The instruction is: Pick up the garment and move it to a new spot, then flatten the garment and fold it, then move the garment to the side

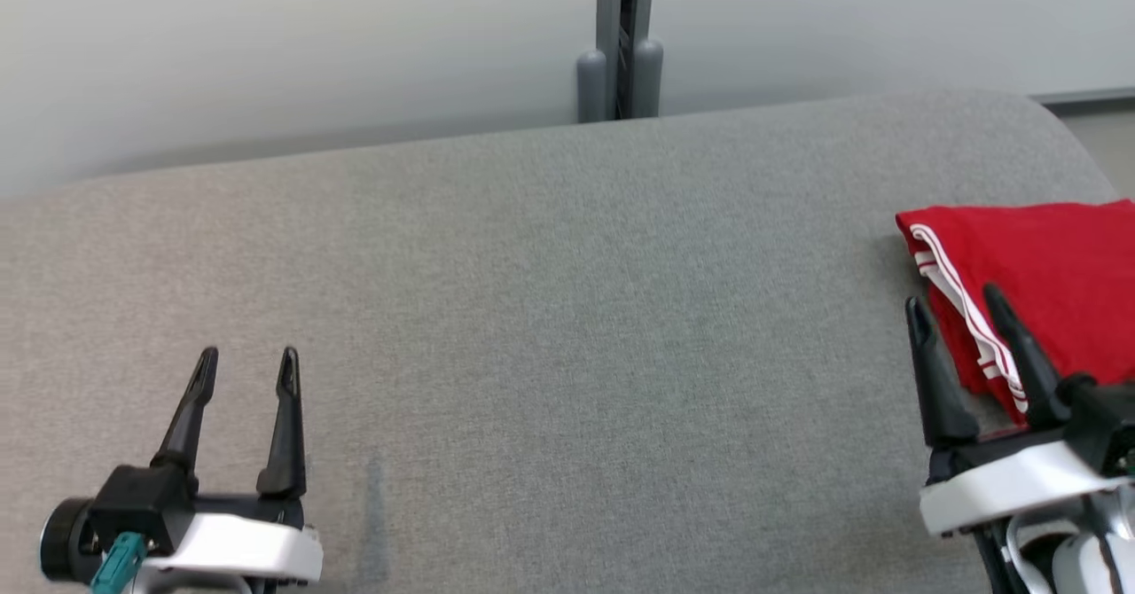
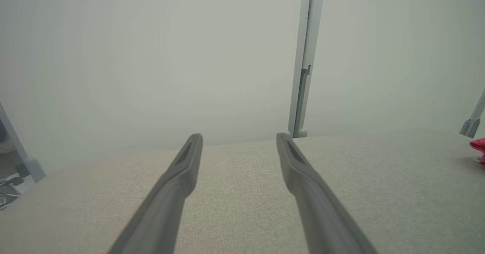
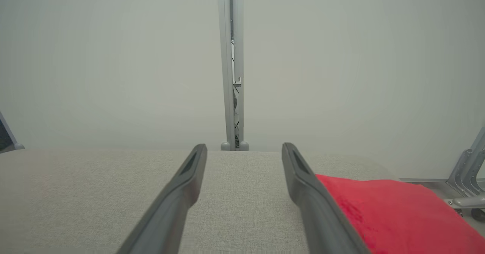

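The folded red, white-striped garment lies on the grey fabric desk's right side, while the left tool and right tool both gape empty.

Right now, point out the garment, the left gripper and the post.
garment (image 1: pixel 1055 261): head view, middle of the red cloth.
left gripper (image 1: pixel 248 359): head view, midway between its fingertips.
post (image 1: pixel 608 9): head view, its grey left rail.

Grey fabric surface; pale wall panels behind; grey post between panels.
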Controlling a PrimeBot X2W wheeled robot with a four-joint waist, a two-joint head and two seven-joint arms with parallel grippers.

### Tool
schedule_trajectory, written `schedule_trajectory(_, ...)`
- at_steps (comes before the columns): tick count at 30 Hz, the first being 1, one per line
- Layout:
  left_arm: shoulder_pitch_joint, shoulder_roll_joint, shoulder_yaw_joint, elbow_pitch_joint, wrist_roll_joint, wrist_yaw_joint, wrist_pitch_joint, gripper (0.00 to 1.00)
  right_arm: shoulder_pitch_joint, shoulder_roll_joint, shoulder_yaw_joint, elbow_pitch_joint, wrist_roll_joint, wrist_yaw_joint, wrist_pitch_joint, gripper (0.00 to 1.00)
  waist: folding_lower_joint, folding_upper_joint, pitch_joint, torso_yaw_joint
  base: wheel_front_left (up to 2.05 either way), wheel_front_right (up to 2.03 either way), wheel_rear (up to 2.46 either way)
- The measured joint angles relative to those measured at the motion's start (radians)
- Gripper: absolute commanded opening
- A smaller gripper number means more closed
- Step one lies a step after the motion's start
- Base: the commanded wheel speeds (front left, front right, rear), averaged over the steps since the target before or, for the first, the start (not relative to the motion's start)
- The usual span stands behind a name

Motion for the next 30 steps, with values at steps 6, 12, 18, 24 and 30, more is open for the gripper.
schedule_trajectory(6,0.059,0.007,0.005,0.008,-0.012,0.007,0.001,1.00,0.063,0.011,-0.001,-0.003,-0.015,0.000,0.022,1.00,0.0000,0.0000,-0.064,0.020,0.00,0.00,0.00)
schedule_trajectory(12,0.103,0.017,0.008,0.012,-0.017,0.016,0.006,1.00,0.109,0.022,-0.015,-0.021,-0.023,0.000,0.041,1.00,0.0000,0.0000,-0.111,0.035,0.00,0.00,0.00)
schedule_trajectory(18,0.130,0.025,0.008,0.012,-0.020,0.020,0.014,1.00,0.153,0.033,-0.035,-0.047,-0.032,0.000,0.058,1.00,0.0000,0.0000,-0.134,0.046,0.00,0.00,0.00)
schedule_trajectory(24,0.153,0.028,0.005,0.009,-0.024,0.025,0.023,1.00,0.182,0.041,-0.047,-0.068,-0.033,0.000,0.076,1.00,0.0000,0.0000,-0.151,0.048,0.00,0.00,0.00)
schedule_trajectory(30,0.160,0.034,0.006,0.002,-0.032,0.030,0.031,1.00,0.188,0.046,-0.048,-0.082,-0.041,0.000,0.090,1.00,0.0000,0.0000,-0.155,0.049,0.00,0.00,0.00)
